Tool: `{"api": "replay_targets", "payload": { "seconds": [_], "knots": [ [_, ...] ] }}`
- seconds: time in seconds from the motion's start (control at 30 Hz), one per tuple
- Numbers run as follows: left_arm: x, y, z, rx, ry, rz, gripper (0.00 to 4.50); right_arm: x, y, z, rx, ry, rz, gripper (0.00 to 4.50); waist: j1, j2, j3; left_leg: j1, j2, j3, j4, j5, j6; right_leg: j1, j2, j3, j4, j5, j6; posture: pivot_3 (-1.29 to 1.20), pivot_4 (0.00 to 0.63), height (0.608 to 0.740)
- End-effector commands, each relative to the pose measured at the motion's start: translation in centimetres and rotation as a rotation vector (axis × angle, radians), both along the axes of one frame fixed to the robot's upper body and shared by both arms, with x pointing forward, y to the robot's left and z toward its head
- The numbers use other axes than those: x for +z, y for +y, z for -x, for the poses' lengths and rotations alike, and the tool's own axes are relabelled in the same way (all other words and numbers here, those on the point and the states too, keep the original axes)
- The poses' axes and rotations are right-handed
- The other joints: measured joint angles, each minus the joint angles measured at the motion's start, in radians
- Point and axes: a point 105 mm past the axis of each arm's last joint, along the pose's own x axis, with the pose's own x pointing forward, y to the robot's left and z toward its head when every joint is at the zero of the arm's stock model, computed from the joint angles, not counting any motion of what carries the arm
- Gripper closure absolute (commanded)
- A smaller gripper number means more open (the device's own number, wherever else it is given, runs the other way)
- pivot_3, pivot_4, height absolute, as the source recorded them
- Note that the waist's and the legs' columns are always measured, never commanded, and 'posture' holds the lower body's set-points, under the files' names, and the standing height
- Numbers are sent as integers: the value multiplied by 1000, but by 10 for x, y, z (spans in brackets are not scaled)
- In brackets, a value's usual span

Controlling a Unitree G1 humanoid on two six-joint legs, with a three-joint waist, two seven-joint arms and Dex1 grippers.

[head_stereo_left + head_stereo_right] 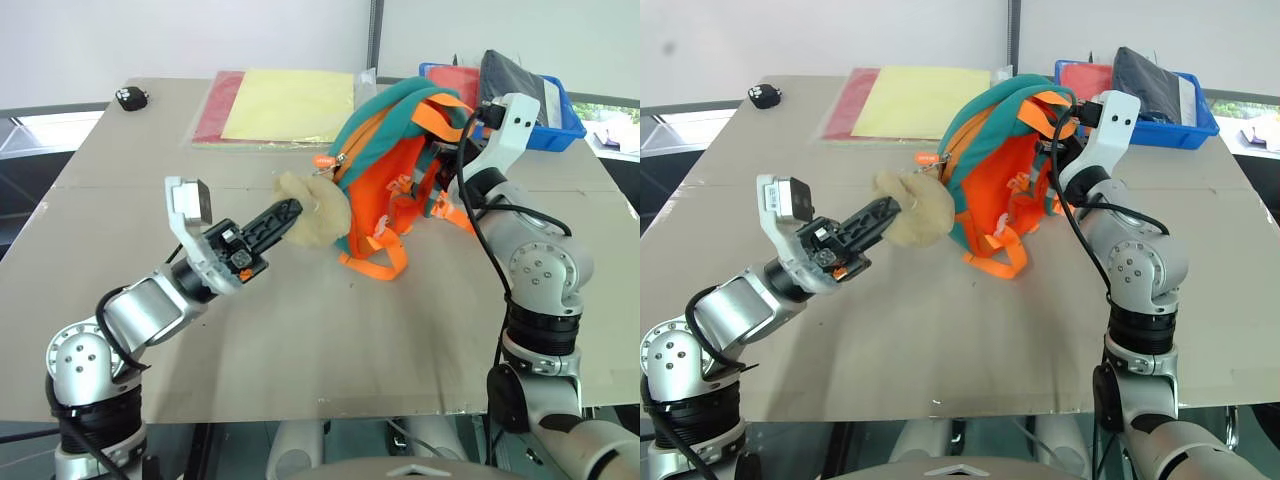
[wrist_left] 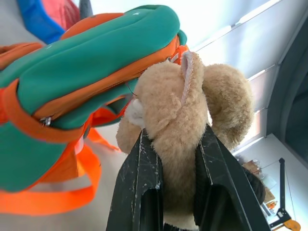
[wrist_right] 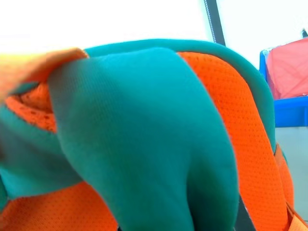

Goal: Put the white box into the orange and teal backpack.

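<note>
Clamping its two black fingers on the tan plush charm [image 2: 185,120], the left gripper [image 1: 283,218] is steadying the floppy orange and teal backpack [image 1: 385,150] at centre frame; the right gripper [image 1: 447,150], shut, is pinching its soft top fabric.

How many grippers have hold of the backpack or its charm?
2. Left gripper clamps the plush charm at the backpack's left; right gripper is at its top, grip hidden.
</note>
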Motion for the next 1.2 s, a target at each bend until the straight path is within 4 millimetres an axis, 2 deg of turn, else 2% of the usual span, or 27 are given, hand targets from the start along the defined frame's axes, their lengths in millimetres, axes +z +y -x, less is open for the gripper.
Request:
{"api": "replay_targets", "payload": {
  "seconds": [0.03,0.13,0.2,0.27,0.43,0.53,0.6,0.7,0.77,0.8,0.87,0.9,0.97,1.1,1.2],
  "knots": [
    [-13,28,3,100,76,-8,4366,17,-64,-9,-253,-18,-159,4500,-3,0,0,0,0,0,0,0,0,0,0,0,0,0,0,0,150,740],
    [-31,36,0,162,159,-42,4366,21,-67,-9,-254,-18,-192,4500,4,0,0,1,0,0,-1,0,0,0,0,0,0,0,0,0,150,740],
    [-63,46,-8,259,255,-97,4366,32,-73,-7,-252,-40,-219,4500,5,1,0,0,0,0,-1,0,0,0,0,-1,0,0,0,0,150,740],
    [-79,53,-14,324,288,-114,4366,44,-83,-6,-261,-69,-226,4500,5,1,0,0,0,1,-1,0,0,0,-1,0,-1,-1,-1,0,150,740],
    [-73,52,-19,321,239,-110,4368,60,-98,-3,-288,-104,-204,4500,3,1,0,0,0,1,-1,0,0,0,-1,0,-1,-1,-1,0,150,740],
    [-98,56,-28,361,293,-228,4368,69,-107,-2,-317,-122,-204,4500,2,1,0,0,0,1,-2,0,0,-1,0,0,-1,0,-1,0,150,740],
    [-105,54,-35,378,298,-266,4368,72,-109,0,-319,-128,-198,4500,3,1,0,0,0,2,-3,0,0,-1,0,1,-1,0,-1,0,150,740],
    [-95,43,-48,367,190,-311,4368,72,-94,7,-256,-145,-107,4500,8,1,0,-1,0,1,-2,0,0,-1,0,0,-2,0,0,0,150,740],
    [-73,33,-57,355,29,-321,4369,65,-70,16,-146,-164,11,4500,12,1,0,-2,0,2,-2,0,0,-1,-1,0,-2,0,0,0,150,740],
    [-59,31,-62,360,-42,-307,4369,55,-55,21,-91,-165,130,4500,12,1,0,-2,-1,1,-2,0,0,-1,-1,0,-3,0,0,0,150,740],
    [-45,30,-66,365,-153,-340,4369,37,-39,29,-2,-157,271,4500,9,1,1,-2,0,2,-3,0,0,-2,-1,0,-3,0,0,0,150,740],
    [-40,29,-64,351,-207,-361,4369,27,-37,32,20,-146,307,4168,7,1,0,-2,0,2,-4,0,0,-2,0,0,-4,0,0,0,150,740],
    [-34,29,-60,323,-297,-434,3331,12,-36,41,91,-135,373,3488,2,1,0,-2,0,2,-5,0,0,-2,0,0,-5,0,0,0,150,740],
    [-30,34,-51,292,-389,-512,1397,0,-37,63,239,-149,474,1460,0,2,1,-2,0,4,-7,0,0,-2,0,2,-6,0,0,0,150,740],
    [-33,37,-35,230,-436,-580,36,-11,-47,87,364,-147,554,85,2,1,1,-2,1,4,-6,0,0,-2,-1,2,-6,-1,0,0,150,740]
  ]
}}
